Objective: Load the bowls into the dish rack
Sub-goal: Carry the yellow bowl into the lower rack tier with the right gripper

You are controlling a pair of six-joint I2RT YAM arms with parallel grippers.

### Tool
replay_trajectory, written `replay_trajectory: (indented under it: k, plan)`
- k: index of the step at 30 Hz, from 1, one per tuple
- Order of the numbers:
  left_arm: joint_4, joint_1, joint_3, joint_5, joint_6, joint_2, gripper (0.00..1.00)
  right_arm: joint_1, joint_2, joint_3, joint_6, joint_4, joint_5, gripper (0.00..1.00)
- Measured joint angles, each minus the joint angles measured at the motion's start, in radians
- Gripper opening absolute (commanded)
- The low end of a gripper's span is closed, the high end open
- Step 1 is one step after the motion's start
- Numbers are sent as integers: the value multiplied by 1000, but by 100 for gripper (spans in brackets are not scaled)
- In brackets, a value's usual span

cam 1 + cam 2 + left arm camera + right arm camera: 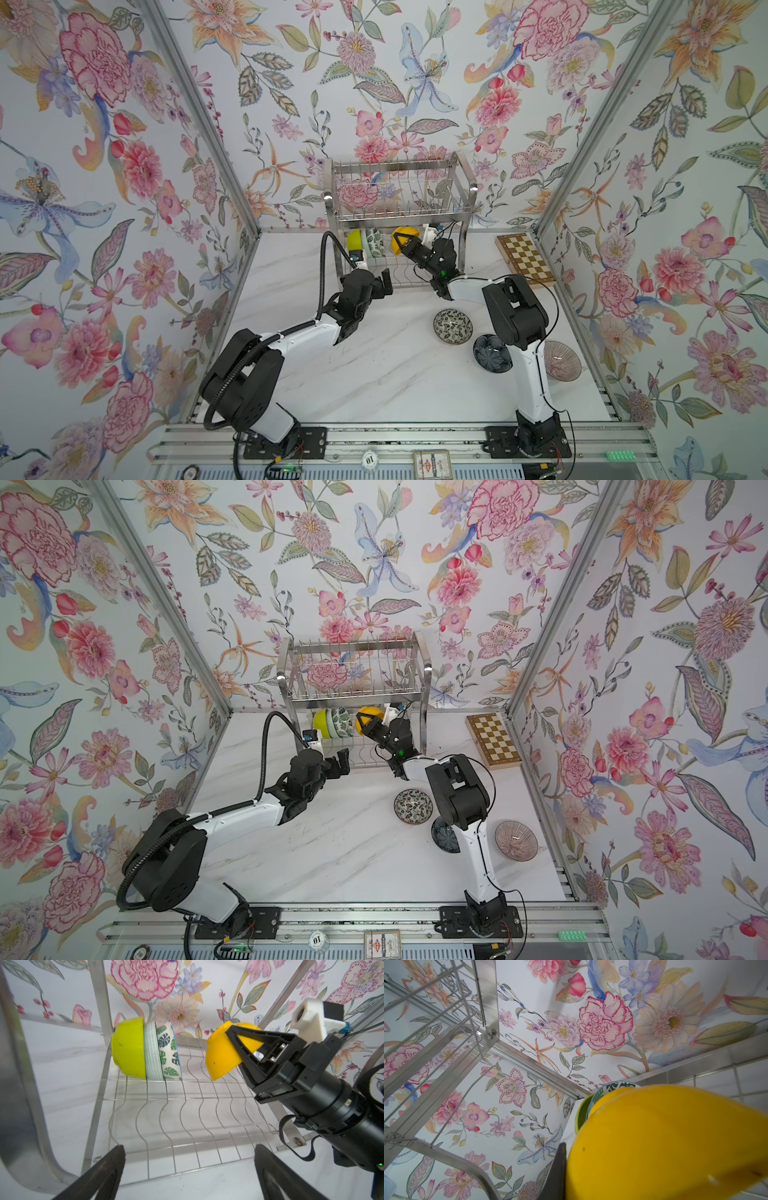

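Note:
The steel dish rack [465, 195] [419, 675] stands against the back wall. At the left end of its lower tier [187, 1105] a lime-yellow bowl [128, 1049], a pale aqua bowl [152, 1051] and a green-leaf bowl [169, 1051] stand on edge, side by side. My right gripper [397, 242] is shut on the rim of an orange-yellow bowl [222, 1053] [664, 1142], held tilted above the wavy wires right of those three. One finger [560, 1167] lies against its outer wall. My left gripper [190, 1147] [384, 286] hangs open and empty at the rack's front edge.
On the marble table by the right arm lie a black-white floral bowl [453, 326], a dark navy bowl [490, 353] partly under the arm, and a pink lined bowl [562, 360]. A wooden chessboard [525, 259] sits at the back right. The rack's upper tier overhangs the lower.

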Motion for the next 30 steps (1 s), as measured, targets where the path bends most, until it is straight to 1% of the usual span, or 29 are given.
replay_trajectory:
  k: [8, 14, 21, 30]
  plan:
    - [181, -6, -3, -106, 236, 138, 99, 0, 106, 129, 15, 1, -18, 0]
    - [277, -6, -3, -138, 354, 184, 99, -3, 188, 215, 47, 0, -32, 0]
    - [328, -6, -5, -138, 415, 200, 99, -13, 251, 304, 77, -16, -57, 0]
    - [345, -5, -14, -143, 427, 201, 99, -24, 305, 399, 87, -62, -113, 0]
